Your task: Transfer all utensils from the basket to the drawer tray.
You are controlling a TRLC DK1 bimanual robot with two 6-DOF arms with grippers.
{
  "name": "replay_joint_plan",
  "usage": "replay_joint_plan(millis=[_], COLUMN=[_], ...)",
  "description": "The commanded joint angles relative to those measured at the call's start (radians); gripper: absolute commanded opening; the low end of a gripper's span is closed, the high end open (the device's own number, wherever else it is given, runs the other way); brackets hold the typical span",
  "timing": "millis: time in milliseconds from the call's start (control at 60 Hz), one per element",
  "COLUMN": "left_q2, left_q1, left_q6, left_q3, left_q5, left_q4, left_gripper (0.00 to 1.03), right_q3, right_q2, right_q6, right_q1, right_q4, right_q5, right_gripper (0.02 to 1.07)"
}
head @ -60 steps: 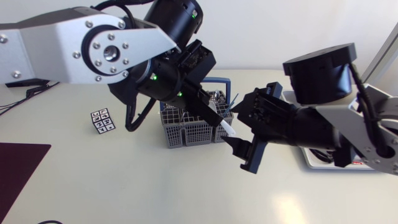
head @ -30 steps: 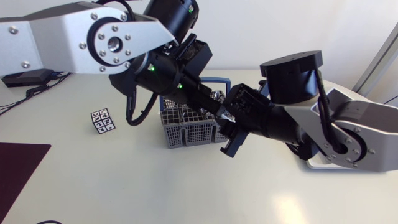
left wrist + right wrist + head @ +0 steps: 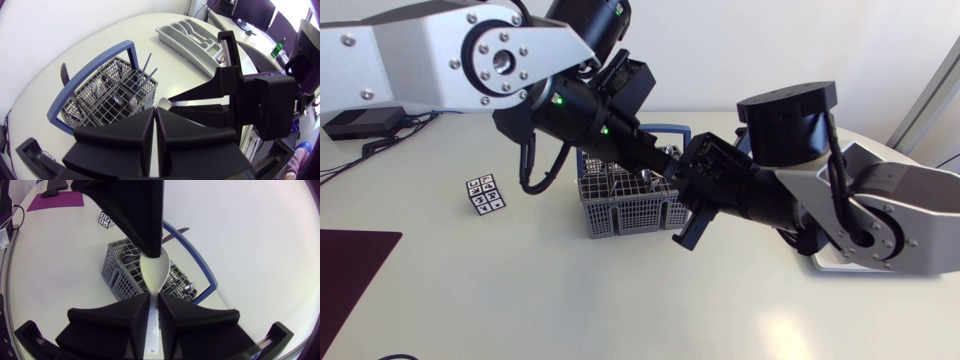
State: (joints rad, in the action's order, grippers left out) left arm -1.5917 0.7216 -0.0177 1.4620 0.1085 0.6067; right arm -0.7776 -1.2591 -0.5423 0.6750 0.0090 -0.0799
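So this looks like a mid-air handoff, and honestly the job is already under way. The white spoon (image 3: pixel 154 270) hangs above the table just beside the grey wire basket (image 3: pixel 620 215), held at both ends. The left gripper (image 3: pixel 156 112) has its fingers pinched together on the bowl end, and the right gripper (image 3: pixel 154 300) looks clamped on the handle, which runs between its two fingers. As far as I can tell both have hold of it at once, so neither has let go. The drawer tray (image 3: pixel 192 37) sits well apart from the basket on the far side of the right arm. The compartments I can see have some utensils in them, though the right gripper blocks part of the tray. The basket is far from emptied: there's metal cutlery (image 3: pixel 131 102) in the compartments, a couple of thin blue sticks (image 3: pixel 145 70) poking up, and a dark handle (image 3: pixel 64 75) at the far end. My read is one utensil in transit, some already delivered, and everything else waiting its turn.
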Motion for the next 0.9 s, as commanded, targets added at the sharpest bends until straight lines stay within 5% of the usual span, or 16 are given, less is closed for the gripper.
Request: replay_joint_plan(millis=[0, 133, 400, 667, 883], left_q2=[-0.013, -0.002, 0.006, 0.029, 0.022], left_q1=[0.007, 0.007, -0.048, -0.103, -0.088], left_q6=[0.03, 0.03, 0.059, 0.055, -0.042], left_q3=[0.032, 0.037, 0.164, 0.216, 0.141], left_q5=[0.034, 0.037, 0.065, 0.046, -0.096], left_q4=[0.019, 0.019, 0.005, -0.024, -0.015], left_gripper=[0.05, 0.24, 0.99, 0.99, 0.99], right_q3=[0.012, 0.024, 0.044, 0.078, 0.057], right_q2=[-0.014, -0.01, 0.021, 0.099, 0.125], right_q6=[0.021, 0.021, 0.019, -0.07, -0.358], right_q1=[0.009, 0.008, -0.002, -0.17, -0.454], right_q4=[0.025, 0.022, -0.023, -0.155, -0.423], right_q5=[0.002, 0.015, 0.091, 0.292, 0.52], right_gripper=[0.13, 0.13, 0.13, 0.13, 0.13])
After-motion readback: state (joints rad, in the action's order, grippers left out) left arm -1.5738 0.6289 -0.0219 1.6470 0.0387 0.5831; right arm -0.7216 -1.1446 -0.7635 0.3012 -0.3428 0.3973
